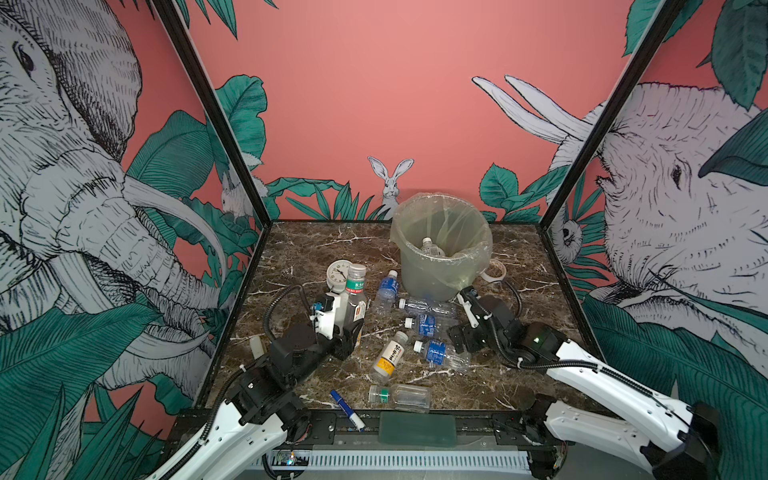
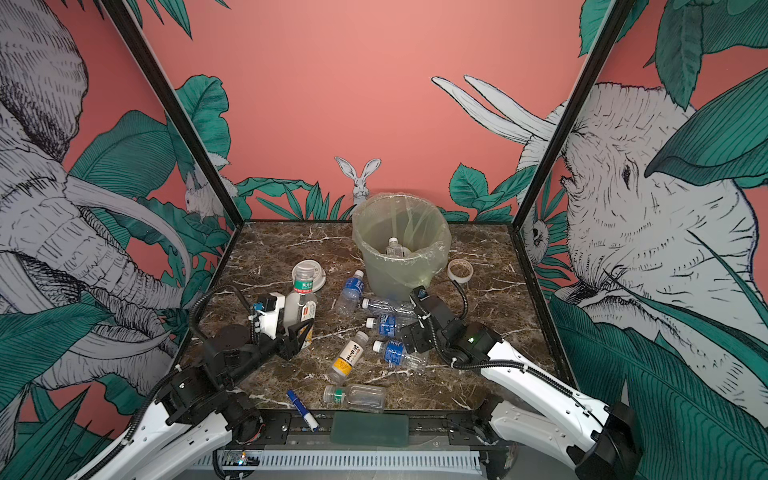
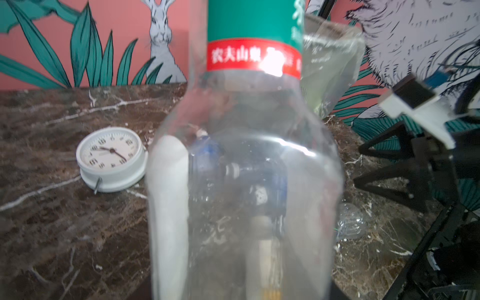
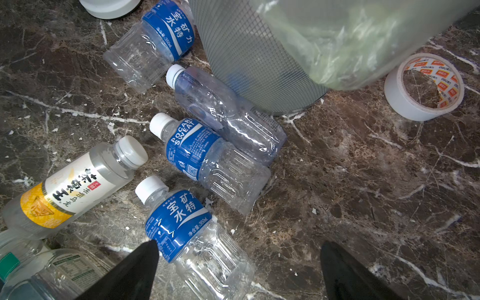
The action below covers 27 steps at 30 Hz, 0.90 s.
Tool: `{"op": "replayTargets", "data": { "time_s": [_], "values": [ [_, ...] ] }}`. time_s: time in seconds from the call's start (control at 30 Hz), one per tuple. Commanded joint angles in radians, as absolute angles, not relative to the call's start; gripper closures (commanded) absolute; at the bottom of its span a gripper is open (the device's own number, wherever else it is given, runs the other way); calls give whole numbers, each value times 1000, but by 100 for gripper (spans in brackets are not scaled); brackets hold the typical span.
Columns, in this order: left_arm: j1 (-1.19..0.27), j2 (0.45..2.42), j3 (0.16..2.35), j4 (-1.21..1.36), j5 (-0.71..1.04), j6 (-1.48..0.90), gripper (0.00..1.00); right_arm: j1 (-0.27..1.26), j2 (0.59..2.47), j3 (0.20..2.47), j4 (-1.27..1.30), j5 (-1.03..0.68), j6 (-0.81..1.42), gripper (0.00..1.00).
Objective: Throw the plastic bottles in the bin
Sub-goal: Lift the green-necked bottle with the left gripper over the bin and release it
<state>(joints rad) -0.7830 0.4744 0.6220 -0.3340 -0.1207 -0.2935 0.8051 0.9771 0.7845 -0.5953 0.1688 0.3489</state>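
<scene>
My left gripper (image 1: 352, 313) is shut on an upright clear bottle with a green and red label (image 1: 355, 286), and this held bottle (image 3: 246, 155) fills the left wrist view. My right gripper (image 1: 459, 338) hangs open over a blue-labelled bottle (image 4: 181, 228) lying on the table. Several more plastic bottles lie in front of the bin (image 1: 440, 266): blue-labelled ones (image 1: 387, 289), a bare clear one (image 1: 428, 307), a white-yellow one (image 1: 388, 357) and a green-capped one (image 1: 399, 397). One bottle (image 1: 430, 247) lies inside the bin.
A white clock (image 1: 338, 272) stands just behind the held bottle. A tape roll (image 1: 493, 272) lies to the right of the bin. A blue-capped marker (image 1: 347, 409) and a green pad (image 1: 417, 428) lie at the front edge. Patterned walls close in three sides.
</scene>
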Motion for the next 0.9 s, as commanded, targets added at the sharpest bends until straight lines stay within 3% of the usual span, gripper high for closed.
{"op": "replayTargets", "data": {
  "time_s": [0.0,0.13,0.27,0.33,0.43,0.53,0.87],
  "values": [
    [-785,585,774,-171,-125,-198,42,809,956,814,-591,187,334,1],
    [-785,840,1003,-54,-98,-114,42,809,956,829,-594,186,328,1],
    [-780,1228,1355,-2,6,-38,40,809,965,847,-599,188,321,1],
    [-753,1423,1574,-45,102,-53,32,809,965,854,-604,190,320,1],
    [-708,1640,1834,-153,117,-112,1,808,956,866,-622,199,319,1],
    [-642,1624,1818,-94,104,-163,1,808,930,870,-640,206,321,1],
    [-640,1405,1594,-55,59,-129,0,808,926,847,-629,196,336,1]
  ]
}}
